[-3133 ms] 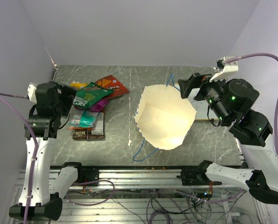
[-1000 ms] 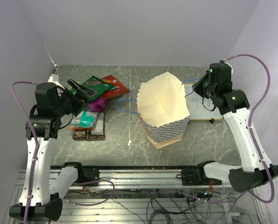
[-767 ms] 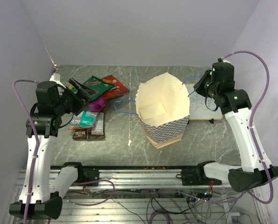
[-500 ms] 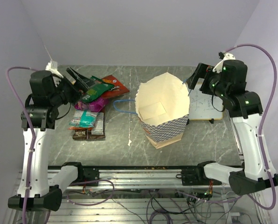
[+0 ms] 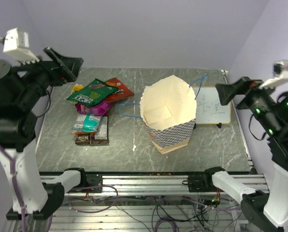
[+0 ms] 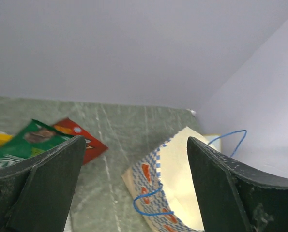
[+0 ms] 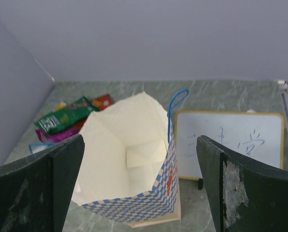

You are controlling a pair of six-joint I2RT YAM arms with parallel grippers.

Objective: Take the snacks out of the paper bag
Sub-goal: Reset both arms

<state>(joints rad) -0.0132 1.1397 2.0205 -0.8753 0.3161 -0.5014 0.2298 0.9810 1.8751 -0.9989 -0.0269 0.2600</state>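
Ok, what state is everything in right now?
Bag: upright, mouth open, nothing seen inside.
Snacks: out, piled left of bag.
Whiteboard: lying flat, written on.
Left gripper: open, empty, raised.
Right gripper: open, empty, raised.

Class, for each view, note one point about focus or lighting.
Top external: even light, the paper bag interior brightest. Left wrist: near fingers dark and underlit, bag beyond well lit. Right wrist: fingers dark, bag and whiteboard crisp.
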